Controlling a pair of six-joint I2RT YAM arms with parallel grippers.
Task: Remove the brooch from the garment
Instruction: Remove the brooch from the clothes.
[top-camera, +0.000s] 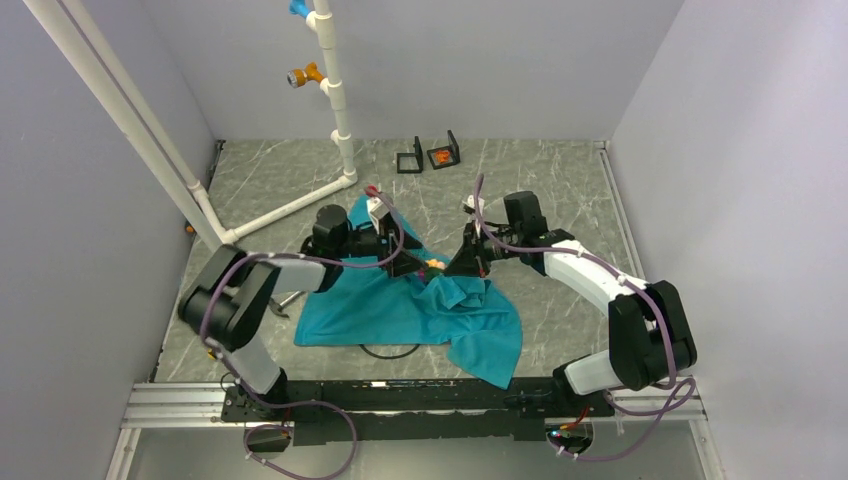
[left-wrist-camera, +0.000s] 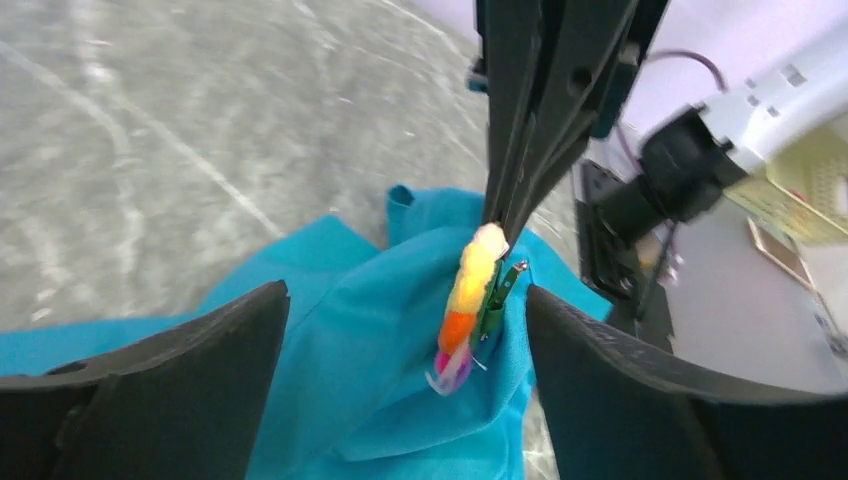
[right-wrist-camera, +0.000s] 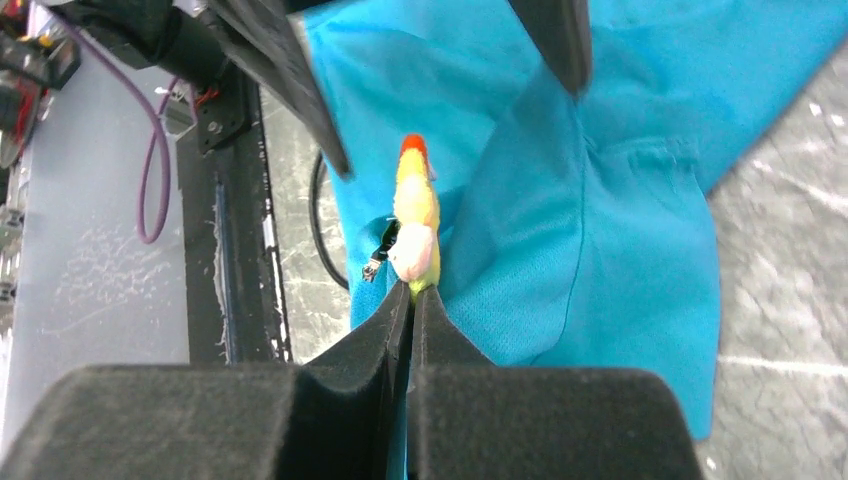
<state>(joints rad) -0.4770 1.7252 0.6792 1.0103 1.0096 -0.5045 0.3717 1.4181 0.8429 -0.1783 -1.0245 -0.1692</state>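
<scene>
The teal garment (top-camera: 400, 310) lies crumpled on the marble tabletop between the two arms. The brooch (left-wrist-camera: 470, 300), a small fluffy piece in yellow, orange and pink with a green clip, is pinned on a raised fold of the cloth (left-wrist-camera: 350, 380). My right gripper (right-wrist-camera: 412, 290) is shut on the brooch (right-wrist-camera: 415, 215), pinching its near end. The left gripper (left-wrist-camera: 405, 300) stands open, one finger on each side of the brooch and touching neither it nor the fold. From above, both grippers (top-camera: 410, 262) (top-camera: 462, 265) meet at the brooch (top-camera: 433, 265).
A white pipe frame (top-camera: 335, 100) with orange and blue fittings rises at the back left. Two small black stands (top-camera: 410, 160) (top-camera: 443, 155) sit near the back wall. A black cable loop (top-camera: 390, 350) pokes out under the garment's near edge.
</scene>
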